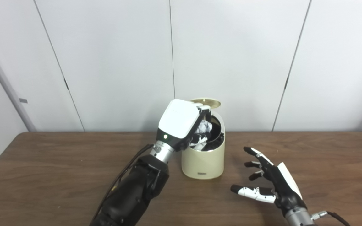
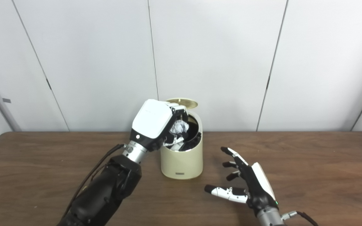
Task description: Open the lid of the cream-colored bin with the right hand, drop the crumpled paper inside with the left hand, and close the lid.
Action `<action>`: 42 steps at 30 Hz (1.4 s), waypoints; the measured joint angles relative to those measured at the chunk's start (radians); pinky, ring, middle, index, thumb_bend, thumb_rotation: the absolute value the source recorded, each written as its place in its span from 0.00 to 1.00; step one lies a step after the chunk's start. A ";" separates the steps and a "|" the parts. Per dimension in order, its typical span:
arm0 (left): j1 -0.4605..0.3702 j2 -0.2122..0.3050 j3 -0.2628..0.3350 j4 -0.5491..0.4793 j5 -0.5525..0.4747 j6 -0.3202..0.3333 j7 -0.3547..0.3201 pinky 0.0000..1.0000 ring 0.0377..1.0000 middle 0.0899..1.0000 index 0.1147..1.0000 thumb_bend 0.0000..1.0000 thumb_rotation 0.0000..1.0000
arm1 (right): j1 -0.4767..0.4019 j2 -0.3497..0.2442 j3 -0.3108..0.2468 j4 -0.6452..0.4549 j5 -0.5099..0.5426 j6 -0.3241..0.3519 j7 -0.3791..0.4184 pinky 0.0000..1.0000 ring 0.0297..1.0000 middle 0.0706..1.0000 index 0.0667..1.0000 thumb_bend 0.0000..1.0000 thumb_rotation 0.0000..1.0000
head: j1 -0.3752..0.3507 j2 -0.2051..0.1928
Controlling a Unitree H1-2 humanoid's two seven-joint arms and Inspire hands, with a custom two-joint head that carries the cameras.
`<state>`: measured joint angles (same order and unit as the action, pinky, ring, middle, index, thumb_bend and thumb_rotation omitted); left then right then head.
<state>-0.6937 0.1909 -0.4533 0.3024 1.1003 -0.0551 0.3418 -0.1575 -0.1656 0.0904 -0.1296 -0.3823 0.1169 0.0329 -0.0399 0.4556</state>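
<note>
Nearest us, our right hand (image 1: 273,183) hovers low over the table (image 1: 58,169), fingers spread, holding nothing, just right of the bin (image 1: 203,160). Further back, our left hand (image 1: 184,124) is tipped over the bin's open mouth, fingers curled around the crumpled paper (image 1: 205,127). Paper sits directly above the opening, so release means straight down. Lid (image 1: 206,102) stands open behind, right hand nearer.

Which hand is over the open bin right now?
The left hand, curled around the crumpled paper above the cream-colored bin. The right hand is open beside the bin, holding nothing.
</note>
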 measured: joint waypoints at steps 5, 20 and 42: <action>0.004 0.006 0.004 -0.008 -0.001 0.001 -0.005 0.23 0.35 0.43 0.43 0.52 0.00 | 0.000 0.000 0.002 -0.001 0.000 0.000 0.000 0.56 0.76 0.90 0.86 0.68 0.34 | 0.006 0.006; 0.004 0.006 0.006 -0.023 -0.004 0.004 -0.031 0.27 0.41 0.48 0.59 0.78 0.12 | 0.003 0.000 0.003 -0.007 0.001 0.003 0.001 0.56 0.76 0.90 0.85 0.67 0.30 | 0.003 0.012; 0.004 0.005 0.009 -0.016 -0.014 0.022 -0.044 0.32 0.43 0.49 0.65 0.96 0.20 | 0.003 0.000 0.003 -0.013 0.001 0.032 0.001 0.57 0.76 0.90 0.84 0.69 0.35 | 0.006 0.026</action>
<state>-0.6893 0.1955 -0.4443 0.2861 1.0866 -0.0329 0.2978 -0.1543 -0.1655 0.0935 -0.1422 -0.3816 0.1487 0.0342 -0.0337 0.4817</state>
